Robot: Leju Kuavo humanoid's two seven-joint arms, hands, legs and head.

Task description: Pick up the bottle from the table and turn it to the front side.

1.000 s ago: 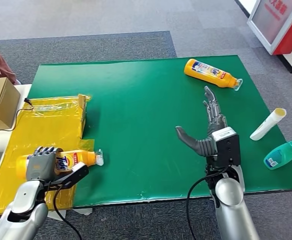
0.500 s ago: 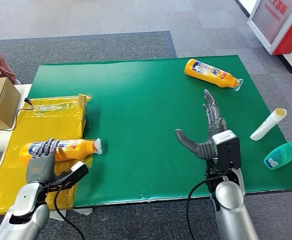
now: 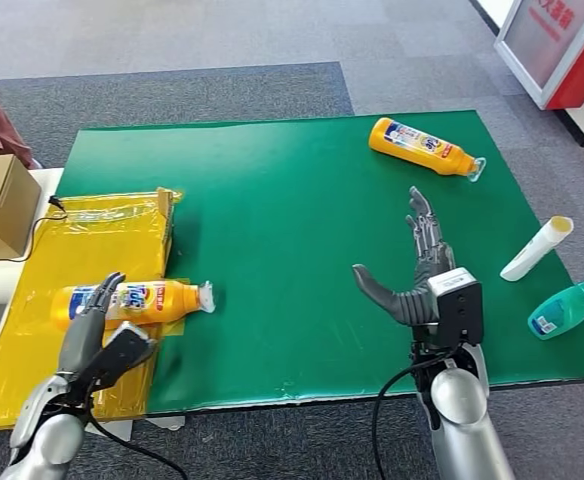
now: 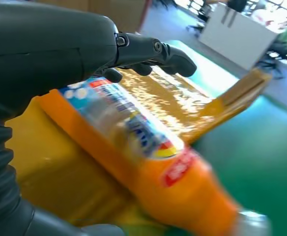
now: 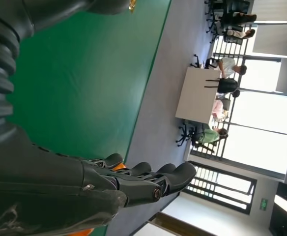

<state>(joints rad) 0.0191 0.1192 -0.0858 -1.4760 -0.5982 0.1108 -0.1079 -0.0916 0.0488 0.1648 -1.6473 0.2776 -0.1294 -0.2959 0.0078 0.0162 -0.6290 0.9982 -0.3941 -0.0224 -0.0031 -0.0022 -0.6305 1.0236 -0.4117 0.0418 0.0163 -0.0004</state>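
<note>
On the yellow sheet (image 3: 85,255) at the green counter's (image 3: 289,220) left end, the orange bottle (image 3: 134,300) is laid flat, label up. Left hand (image 3: 85,335) fingers (image 4: 164,51) are spread above it, seen closest from the wrist. Right hand (image 3: 417,270) is held wide over the counter. Grey carpet (image 3: 198,40) is seen beyond.

Grey carpet (image 3: 198,40) — bright windows (image 5: 260,132)

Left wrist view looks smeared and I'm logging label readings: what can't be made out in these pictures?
- Near bottle: label print motion-blurred in the left wrist view, too small in the head view.
- Far bottle: label too small to read.
- Left hand: palm hidden behind its own back.
</note>
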